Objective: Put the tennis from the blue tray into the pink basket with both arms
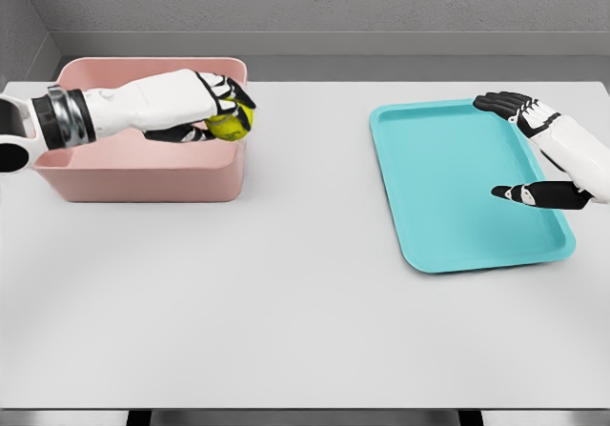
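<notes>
- Tennis ball [230, 124], yellow-green, is seen gripped in the left hand [195, 102], above the right end of the pink basket [143, 180]; whether it is touching the basket's rim cannot be told.
- Dark fingers [235, 91] of the left hand are curled over the top of the ball, and the thumb is seen below it, so the ball is clasped from above and beneath.
- The left arm is stretched in from the picture's left edge, lying across the open top of the basket, with a grey ribbed wrist ring shown near the left rim.
- The pink basket is set on the bench [286, 331] at the far left, its long side turned toward the camera; its inside is largely hidden by the arm and the near wall.
- The blue tray [429, 178], more turquoise in colour, is laid flat on the bench at the right, well apart from the basket, its long axis running away from the camera with a slight tilt.
- The right hand [538, 154] is held over the right edge of the tray, with its fingers spread and relaxed and nothing grasped; the upper fingers are pointed toward the tray's far corner and the thumb is extended over the tray's surface.
- The bench is white and broad, and a grey wall is seen behind it.
</notes>
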Robot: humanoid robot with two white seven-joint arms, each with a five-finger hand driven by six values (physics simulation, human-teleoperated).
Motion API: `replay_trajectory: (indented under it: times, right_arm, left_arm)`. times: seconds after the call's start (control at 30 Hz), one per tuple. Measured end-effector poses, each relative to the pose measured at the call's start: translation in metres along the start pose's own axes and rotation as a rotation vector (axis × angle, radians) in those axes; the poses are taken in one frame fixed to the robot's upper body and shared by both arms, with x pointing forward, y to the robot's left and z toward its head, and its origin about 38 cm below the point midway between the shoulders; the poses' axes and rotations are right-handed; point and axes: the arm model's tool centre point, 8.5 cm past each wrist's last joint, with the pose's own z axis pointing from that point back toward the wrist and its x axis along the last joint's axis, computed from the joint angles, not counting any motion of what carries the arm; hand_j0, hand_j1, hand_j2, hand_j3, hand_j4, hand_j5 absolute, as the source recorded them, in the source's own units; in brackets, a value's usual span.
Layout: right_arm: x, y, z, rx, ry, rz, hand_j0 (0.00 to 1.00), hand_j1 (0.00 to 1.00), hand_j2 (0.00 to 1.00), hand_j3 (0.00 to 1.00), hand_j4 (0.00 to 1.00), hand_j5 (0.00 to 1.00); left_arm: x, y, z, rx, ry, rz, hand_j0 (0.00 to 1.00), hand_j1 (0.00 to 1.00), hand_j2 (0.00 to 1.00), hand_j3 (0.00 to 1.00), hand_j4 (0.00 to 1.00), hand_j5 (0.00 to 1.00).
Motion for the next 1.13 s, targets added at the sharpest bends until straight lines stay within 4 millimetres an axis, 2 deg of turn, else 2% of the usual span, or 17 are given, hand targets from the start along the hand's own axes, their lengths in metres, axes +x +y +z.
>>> replay_trajectory:
  times: [0.2, 0.37, 0.4, 0.43, 0.47, 0.6, 0.8, 1.0, 1.13]
  right_arm:
    - [0.000, 0.000, 0.000, 0.000, 0.000, 0.000, 1.00, 1.00, 1.00, 1.00, 1.00, 1.00]
    - [0.000, 0.000, 0.000, 0.000, 0.000, 0.000, 1.00, 1.00, 1.00, 1.00, 1.00, 1.00]
    - [0.000, 0.000, 0.000, 0.000, 0.000, 0.000, 1.00, 1.00, 1.00, 1.00, 1.00, 1.00]
    - [0.000, 0.000, 0.000, 0.000, 0.000, 0.000, 1.00, 1.00, 1.00, 1.00, 1.00, 1.00]
    - [0.000, 0.000, 0.000, 0.000, 0.000, 0.000, 1.00, 1.00, 1.00, 1.00, 1.00, 1.00]
    - [0.000, 0.000, 0.000, -0.001, 0.000, -0.001, 1.00, 1.00, 1.00, 1.00, 1.00, 1.00]
    - [0.000, 0.000, 0.000, 0.000, 0.000, 0.000, 1.00, 1.00, 1.00, 1.00, 1.00, 1.00]
    - [0.000, 0.000, 0.000, 0.000, 0.000, 0.000, 1.00, 1.00, 1.00, 1.00, 1.00, 1.00]
    - [0.000, 0.000, 0.000, -0.001, 0.000, 0.000, 1.00, 1.00, 1.00, 1.00, 1.00, 1.00]
  left_arm:
    - [-0.025, -0.002, 0.021, 0.003, 0.084, 0.034, 0.56, 0.56, 0.56, 0.56, 0.56, 0.56]
    - [-0.053, -0.013, 0.041, -0.004, 0.179, 0.087, 0.63, 0.63, 0.63, 0.63, 0.63, 0.63]
    - [-0.058, -0.016, 0.045, -0.007, 0.198, 0.098, 0.71, 0.71, 0.71, 0.71, 0.71, 0.71]
    - [-0.063, -0.018, 0.049, -0.008, 0.216, 0.107, 0.88, 0.88, 0.88, 0.88, 0.88, 0.88]
    - [-0.067, -0.021, 0.052, -0.008, 0.230, 0.118, 1.00, 1.00, 1.00, 1.00, 1.00, 1.00]
    - [-0.074, -0.025, 0.059, 0.015, 0.255, 0.160, 1.00, 1.00, 1.00, 1.00, 1.00, 1.00]
    - [-0.075, -0.022, 0.066, 0.021, 0.260, 0.161, 1.00, 1.00, 1.00, 1.00, 1.00, 1.00]
    - [-0.081, -0.045, 0.111, -0.018, 0.332, 0.200, 1.00, 1.00, 1.00, 1.00, 1.00, 1.00]
    - [-0.087, -0.036, 0.134, 0.012, 0.369, 0.212, 1.00, 1.00, 1.00, 1.00, 1.00, 1.00]
